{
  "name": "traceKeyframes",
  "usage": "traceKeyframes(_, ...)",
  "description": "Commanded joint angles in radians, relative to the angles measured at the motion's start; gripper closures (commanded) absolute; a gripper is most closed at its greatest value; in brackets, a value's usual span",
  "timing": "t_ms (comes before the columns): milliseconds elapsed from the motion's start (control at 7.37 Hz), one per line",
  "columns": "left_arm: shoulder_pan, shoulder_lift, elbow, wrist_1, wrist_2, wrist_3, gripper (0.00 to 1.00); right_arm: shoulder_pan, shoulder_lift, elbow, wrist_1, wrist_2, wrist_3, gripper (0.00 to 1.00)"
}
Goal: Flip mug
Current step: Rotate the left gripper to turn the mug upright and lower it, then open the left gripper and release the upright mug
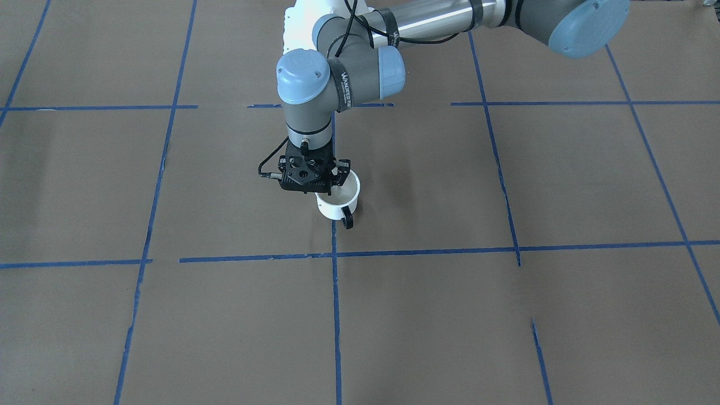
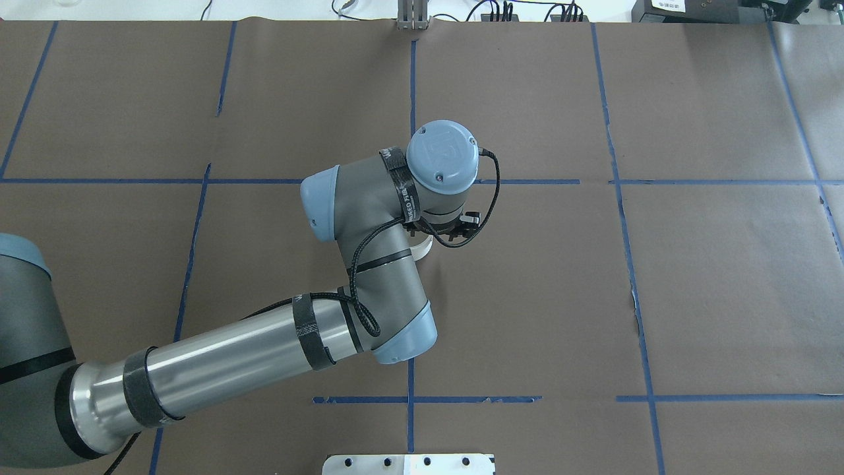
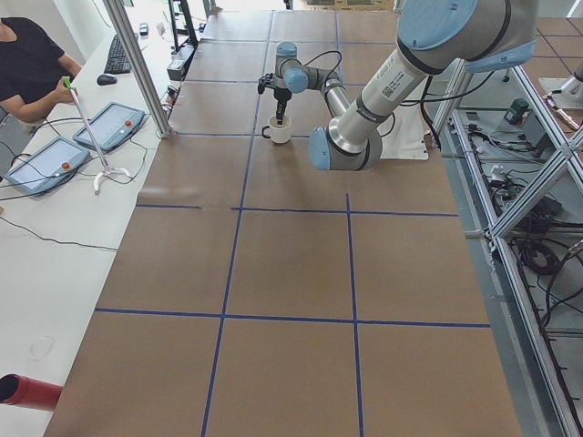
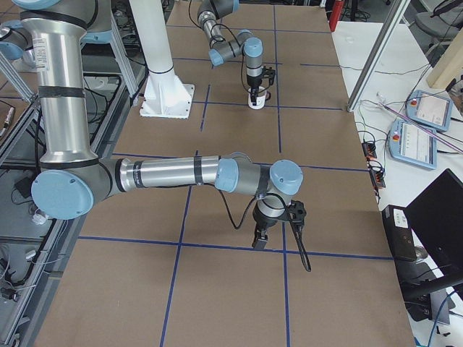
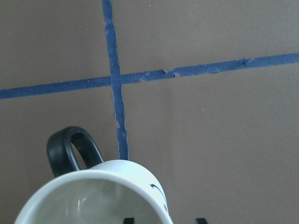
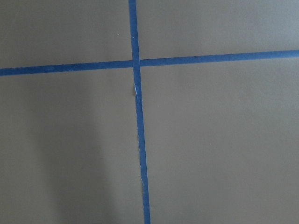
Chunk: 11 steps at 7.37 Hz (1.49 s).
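Note:
The white mug (image 1: 339, 201) stands upright on the brown table, mouth up, its black handle (image 1: 347, 217) toward the front camera. In the left wrist view the mug (image 5: 93, 198) fills the lower left, with its handle (image 5: 70, 149) behind it and part of the black face mark on its side. My left gripper (image 1: 332, 188) points straight down over the mug's rim. Its two fingertips (image 5: 128, 220) just show at the bottom edge, one over the inside and one outside, a little apart from the wall. In the overhead view the wrist hides most of the mug (image 2: 422, 247). My right gripper (image 4: 260, 238) hangs over bare table; I cannot tell its state.
Brown paper covers the table (image 1: 506, 315), marked with a grid of blue tape lines (image 1: 336, 315). Operator tablets (image 3: 109, 127) and a person sit on a side bench beyond the table's edge. The right wrist view shows only paper and a tape crossing (image 6: 135, 63).

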Motion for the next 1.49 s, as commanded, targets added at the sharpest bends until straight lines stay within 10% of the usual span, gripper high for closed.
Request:
traceKeyframes(0,-0.006,-0.002,-0.017,0.008,-0.001,0.005,0.00,0.000,-0.001,0.000,0.000,0.000,0.000,0.00)
traceKeyframes(814,-0.141,-0.010,-0.276,0.279,-0.008,0.231,0.00,0.000,0.000,-0.001,0.000,0.000,0.000,0.00)
traceKeyframes(1357,-0.309,0.180,-0.432,0.245,-0.074,0.483,0.00,0.000,-0.001,-0.001,0.000,0.000,0.000,0.00)
